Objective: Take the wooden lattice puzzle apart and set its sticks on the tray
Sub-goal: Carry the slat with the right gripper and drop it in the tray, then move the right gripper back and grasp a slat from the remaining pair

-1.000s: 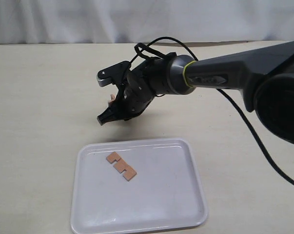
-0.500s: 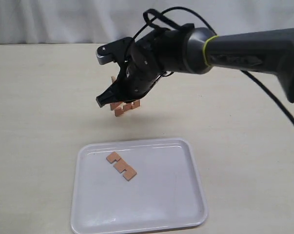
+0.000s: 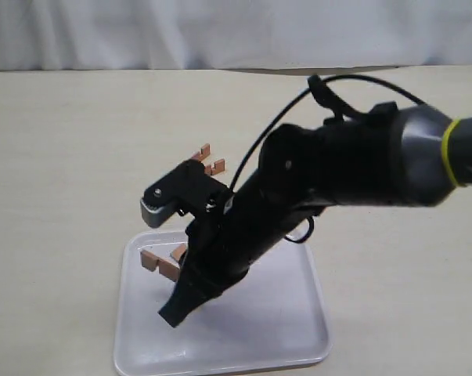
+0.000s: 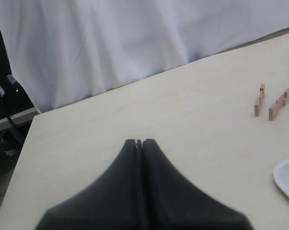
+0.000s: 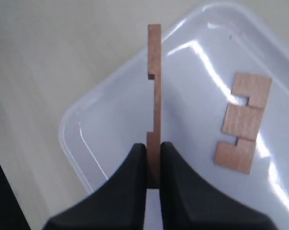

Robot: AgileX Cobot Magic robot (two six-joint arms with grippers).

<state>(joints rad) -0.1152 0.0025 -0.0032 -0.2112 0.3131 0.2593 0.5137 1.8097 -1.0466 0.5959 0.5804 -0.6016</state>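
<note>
The wooden lattice puzzle is seen only as four separate sticks. One stick (image 5: 155, 86) is gripped at one end by the right jaws, which are clenched firmly on it. It is held on edge over the tray (image 5: 75, 132) near a rounded corner, its notched side turned away from its neighbour. That second stick (image 5: 243, 122) is laid flat on the tray floor, just beside the held one but apart from it, with two square notches cut into one long edge. In the exterior view the right arm (image 3: 337, 172) is stretched across the middle and down over the left part of the tray, so that much of the white floor is hidden. The third stick (image 4: 259, 101) and the fourth stick (image 4: 280, 103) are stood on edge on the bare surface (image 4: 182, 110), off the tray and beyond its far rim. They are set side by side, roughly parallel, close but not touching, with notches turned upward. The left jaws are pressed together with nothing gripped between them, and are held over the bare surface well apart from those two sticks.
</note>
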